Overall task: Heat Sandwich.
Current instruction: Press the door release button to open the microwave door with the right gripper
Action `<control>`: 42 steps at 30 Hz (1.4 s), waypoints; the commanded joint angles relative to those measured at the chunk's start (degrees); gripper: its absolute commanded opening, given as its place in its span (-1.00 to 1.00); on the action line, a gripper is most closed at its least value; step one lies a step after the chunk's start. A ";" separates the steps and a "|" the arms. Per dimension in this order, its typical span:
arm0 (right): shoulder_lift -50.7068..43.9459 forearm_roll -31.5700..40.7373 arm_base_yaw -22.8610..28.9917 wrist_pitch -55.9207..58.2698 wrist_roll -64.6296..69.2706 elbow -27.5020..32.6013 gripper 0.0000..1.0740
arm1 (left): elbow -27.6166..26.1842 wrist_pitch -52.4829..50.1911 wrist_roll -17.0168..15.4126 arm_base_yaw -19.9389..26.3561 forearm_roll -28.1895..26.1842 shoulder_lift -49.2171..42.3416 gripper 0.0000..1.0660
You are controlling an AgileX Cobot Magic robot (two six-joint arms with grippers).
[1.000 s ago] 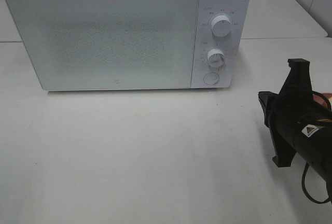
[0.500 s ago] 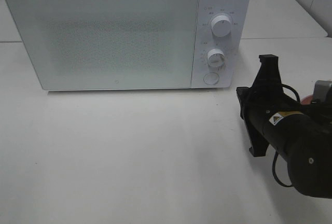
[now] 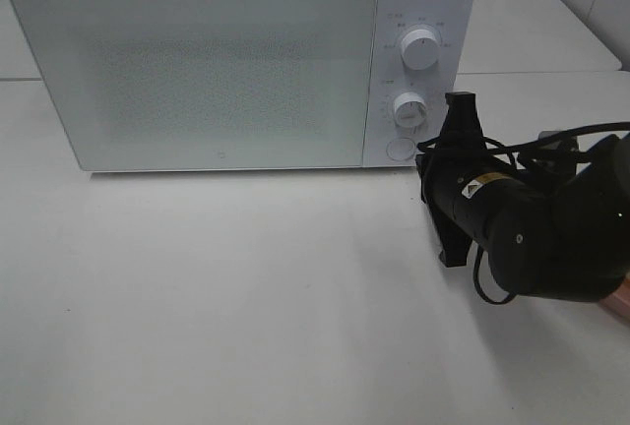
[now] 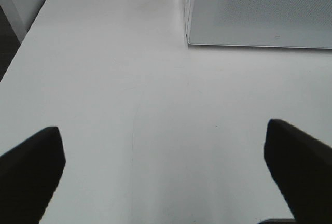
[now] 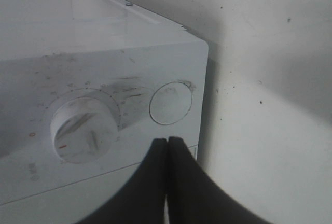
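Note:
The sandwich is out of view. The white microwave [image 3: 197,71] stands at the back of the table with its door closed. My right gripper [image 5: 167,146] is shut, with nothing between its fingers. Its tips point at the control panel, just short of the round button [image 5: 170,103] beside the lower knob [image 5: 83,130]. From above, the right arm [image 3: 532,228] reaches in from the right, its front end close to that round button [image 3: 399,149]. My left gripper [image 4: 166,182] is open over bare table, with the microwave's left front corner [image 4: 189,37] ahead of it.
The upper knob [image 3: 420,49] sits above the lower knob [image 3: 409,110] on the panel. A pinkish edge [image 3: 620,299] peeks out behind the right arm at the table's right side. White table [image 3: 246,297] spreads in front of the microwave.
The right arm has moved left and toward the microwave, from the table's right side up to the control panel. Its gripper stays shut. The microwave has not moved.

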 commanded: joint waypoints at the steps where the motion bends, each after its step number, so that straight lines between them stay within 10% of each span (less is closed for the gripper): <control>1: 0.86 -1.95 -1.20 1.26 0.29 -1.66 -1.00 | -0.29 0.23 -0.29 0.06 0.23 -1.38 0.92; 42: 9.74 -4.01 -7.05 5.10 0.00 -16.10 -1.00 | -0.29 0.23 -0.29 0.06 0.23 -1.38 0.92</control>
